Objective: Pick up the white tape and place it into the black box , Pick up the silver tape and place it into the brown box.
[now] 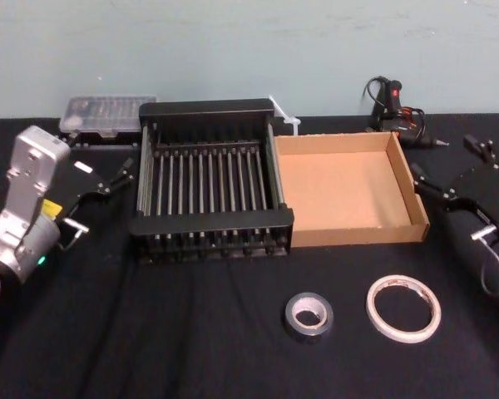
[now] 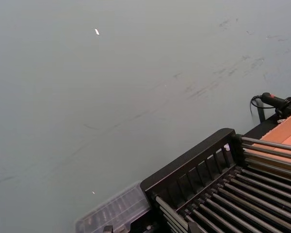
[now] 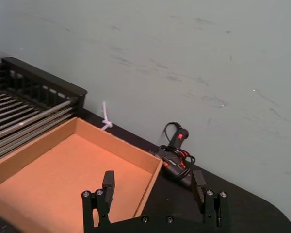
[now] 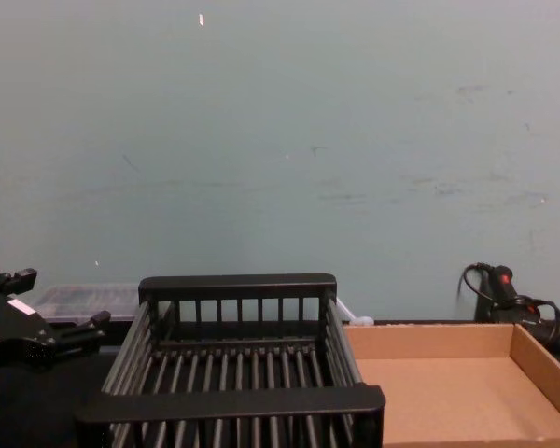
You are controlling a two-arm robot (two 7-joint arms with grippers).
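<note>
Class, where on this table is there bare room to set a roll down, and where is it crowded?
Free: cloth before the crate, left of the silver tape; inside the crate and tray. Crowded: white tape beside silver; open left pincer flanks the crate, open right pincer the tray.

No text or number is legible (red mark on the white tape (image 1: pixel 373 312) too small).

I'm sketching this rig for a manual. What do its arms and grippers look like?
The left arm ends in a boxy silver-grey housing with a small green light. The left gripper is black, with thin angular jaws. The right gripper is black too, with silver screws at the base of its jaws. A grey cable loops beside it.
</note>
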